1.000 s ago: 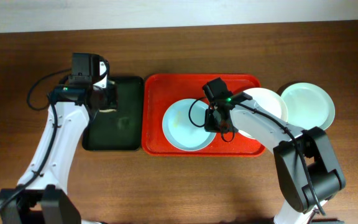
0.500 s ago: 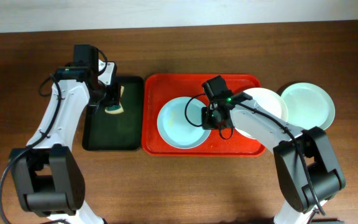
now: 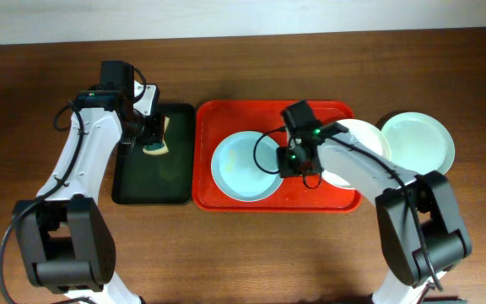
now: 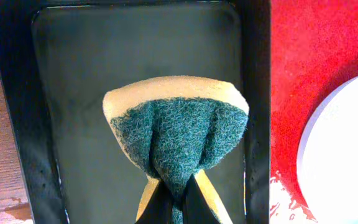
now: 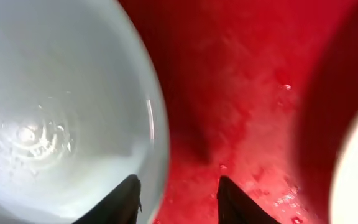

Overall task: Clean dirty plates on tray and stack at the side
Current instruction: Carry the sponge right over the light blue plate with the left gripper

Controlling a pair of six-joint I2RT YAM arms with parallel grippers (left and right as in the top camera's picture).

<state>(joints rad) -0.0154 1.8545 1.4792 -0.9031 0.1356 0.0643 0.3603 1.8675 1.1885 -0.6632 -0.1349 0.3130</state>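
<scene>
Left jaws are pinched on the green sponge over the black tray, so I'd close the right jaws, parted astride the mint plate's rim on the red tray, to steady it for scrubbing.

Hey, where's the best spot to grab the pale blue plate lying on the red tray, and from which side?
Its right rim, from above: the pale blue plate lies flat on the red tray, so only the raised edge offers a pinch. One finger inside, one outside, probably; the right gripper stands open there.
</scene>
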